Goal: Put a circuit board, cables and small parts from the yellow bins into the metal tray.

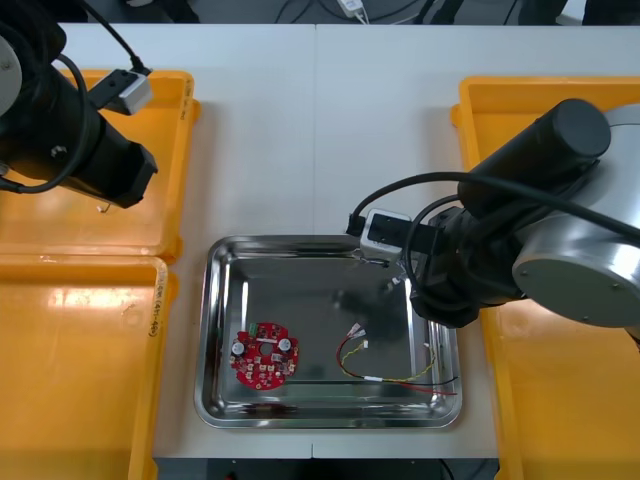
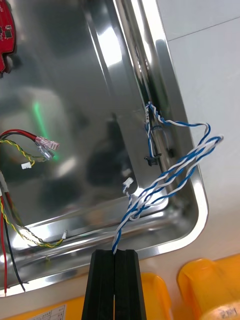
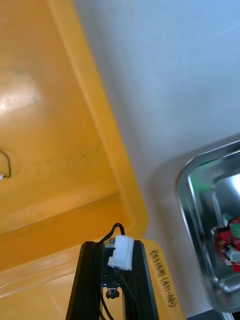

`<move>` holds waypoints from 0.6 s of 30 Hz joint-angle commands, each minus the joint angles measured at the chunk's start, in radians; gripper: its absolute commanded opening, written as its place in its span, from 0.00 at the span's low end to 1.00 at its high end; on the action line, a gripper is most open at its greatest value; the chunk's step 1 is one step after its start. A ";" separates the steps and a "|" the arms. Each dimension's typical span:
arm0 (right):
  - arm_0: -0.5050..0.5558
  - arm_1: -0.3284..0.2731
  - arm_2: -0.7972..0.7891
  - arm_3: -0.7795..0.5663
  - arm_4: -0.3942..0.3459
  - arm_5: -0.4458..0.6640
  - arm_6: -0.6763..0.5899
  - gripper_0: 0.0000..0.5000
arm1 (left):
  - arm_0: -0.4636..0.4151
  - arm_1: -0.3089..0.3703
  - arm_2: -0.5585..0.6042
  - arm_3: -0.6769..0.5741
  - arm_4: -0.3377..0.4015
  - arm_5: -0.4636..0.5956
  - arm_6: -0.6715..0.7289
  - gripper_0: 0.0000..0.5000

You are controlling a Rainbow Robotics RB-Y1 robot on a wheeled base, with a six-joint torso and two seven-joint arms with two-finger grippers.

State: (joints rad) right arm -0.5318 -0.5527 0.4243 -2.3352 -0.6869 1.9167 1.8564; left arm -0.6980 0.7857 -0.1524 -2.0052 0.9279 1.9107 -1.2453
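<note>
My right gripper [image 2: 115,252] is shut on one end of a twisted blue and white cable [image 2: 167,172], just outside a corner of the metal tray [image 2: 170,85]. The cable loops across the tray's rim and into the corner. In the tray lie a round red circuit board [image 1: 264,357] and a red and yellow cable [image 1: 390,372]. My left gripper [image 3: 117,250] is shut on a black cable with a white connector [image 3: 121,251]. It hangs above the near edge of the far left yellow bin [image 1: 60,230], close to the tray's corner [image 3: 190,200].
A second yellow bin [image 1: 70,380] sits at the near left, and two more [image 1: 500,110] [image 1: 560,400] lie under my right arm. A thin bent wire [image 3: 5,162] rests on the far left bin's floor. Bare table stretches beyond the tray.
</note>
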 commanded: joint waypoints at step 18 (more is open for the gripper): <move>0.023 0.037 0.062 0.163 0.102 -0.041 0.165 0.00 | -0.011 -0.255 -0.138 -0.133 -0.267 0.009 0.265 0.00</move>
State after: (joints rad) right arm -0.5175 -0.5372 0.4757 -2.1785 -0.5953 1.9050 2.0165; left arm -0.6977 0.5726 -0.2601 -2.1028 0.6976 1.9134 -0.9770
